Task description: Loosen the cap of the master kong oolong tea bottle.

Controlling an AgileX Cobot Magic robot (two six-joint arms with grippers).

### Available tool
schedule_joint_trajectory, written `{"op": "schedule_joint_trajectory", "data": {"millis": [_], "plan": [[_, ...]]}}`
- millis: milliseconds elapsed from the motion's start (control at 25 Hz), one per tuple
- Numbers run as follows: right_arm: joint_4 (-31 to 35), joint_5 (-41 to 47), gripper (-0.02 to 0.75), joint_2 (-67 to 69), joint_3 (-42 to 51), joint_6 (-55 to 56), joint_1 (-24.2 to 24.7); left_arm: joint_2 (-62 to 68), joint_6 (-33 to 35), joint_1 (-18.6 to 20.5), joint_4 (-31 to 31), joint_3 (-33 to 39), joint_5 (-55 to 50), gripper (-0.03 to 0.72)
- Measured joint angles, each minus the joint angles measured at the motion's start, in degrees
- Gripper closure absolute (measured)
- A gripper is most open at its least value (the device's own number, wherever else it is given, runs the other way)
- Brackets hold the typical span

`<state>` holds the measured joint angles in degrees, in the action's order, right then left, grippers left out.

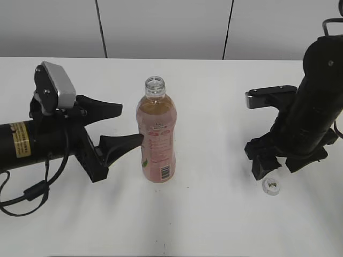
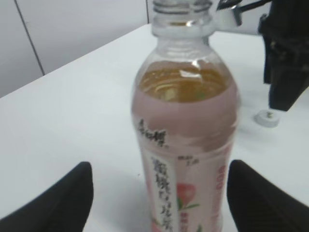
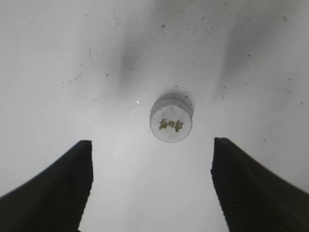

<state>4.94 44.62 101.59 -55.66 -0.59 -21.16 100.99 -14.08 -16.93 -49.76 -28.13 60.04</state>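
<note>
The master kong oolong tea bottle point(image 1: 157, 134) stands upright mid-table with its neck bare and open; it fills the left wrist view point(image 2: 186, 130). The white cap point(image 1: 271, 187) lies on the table at the right, mark side up, and also shows in the right wrist view point(image 3: 171, 121) and small in the left wrist view point(image 2: 267, 117). My left gripper point(image 1: 122, 124) is open, just left of the bottle, its fingers apart from it point(image 2: 159, 198). My right gripper point(image 1: 276, 163) is open and empty, pointing down just above the cap point(image 3: 152, 183).
The white table point(image 1: 214, 107) carries nothing else. A grey panelled wall point(image 1: 161, 27) runs behind its far edge. The left arm's cable point(image 1: 32, 193) hangs near the front left.
</note>
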Motion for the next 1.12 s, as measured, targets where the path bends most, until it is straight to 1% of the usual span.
{"op": "schedule_joint_trajectory", "data": {"millis": [120, 280, 400, 520, 640, 760, 960, 1040, 1120], "plan": [[0.75, 0.15, 0.162, -0.84, 0.00, 0.00, 0.00, -4.44, -0.98, 0.19, 2.81, 0.00, -9.58, 0.200], [0.93, 0.57, 0.162, -0.83, 0.00, 0.00, 0.00, -8.99, -2.08, 0.30, 10.61, 0.01, -24.18, 0.216], [0.69, 0.86, 0.162, -0.83, 0.00, 0.00, 0.00, -11.48, -2.43, 0.30, 15.35, -0.10, -34.53, 0.219], [0.57, 2.82, 0.162, -0.83, 0.00, -0.59, 0.00, -13.73, -3.73, 0.69, 24.74, -0.62, -45.66, 0.219], [0.52, 4.65, 0.162, -0.85, 0.00, -1.32, 0.00, -16.61, -4.00, 2.64, 31.35, -1.54, -53.91, 0.219], [0.52, 5.43, 0.162, -1.66, 0.00, -1.84, 0.00, -21.27, -4.11, 5.00, 35.13, -2.44, -60.83, 0.219], [0.52, 6.15, 0.162, -4.83, 0.00, -2.15, 0.00, -30.10, -4.11, 9.69, 38.92, -2.44, -67.90, 0.232], [0.46, 6.43, 0.162, -6.56, 0.28, -2.15, 0.00, -33.89, -4.11, 10.81, 40.25, -2.44, -71.10, 0.235], [0.46, 7.29, 0.162, -8.66, 0.73, -2.15, 0.00, -37.55, -4.11, 11.09, 40.56, -2.44, -74.38, 0.237]]}}
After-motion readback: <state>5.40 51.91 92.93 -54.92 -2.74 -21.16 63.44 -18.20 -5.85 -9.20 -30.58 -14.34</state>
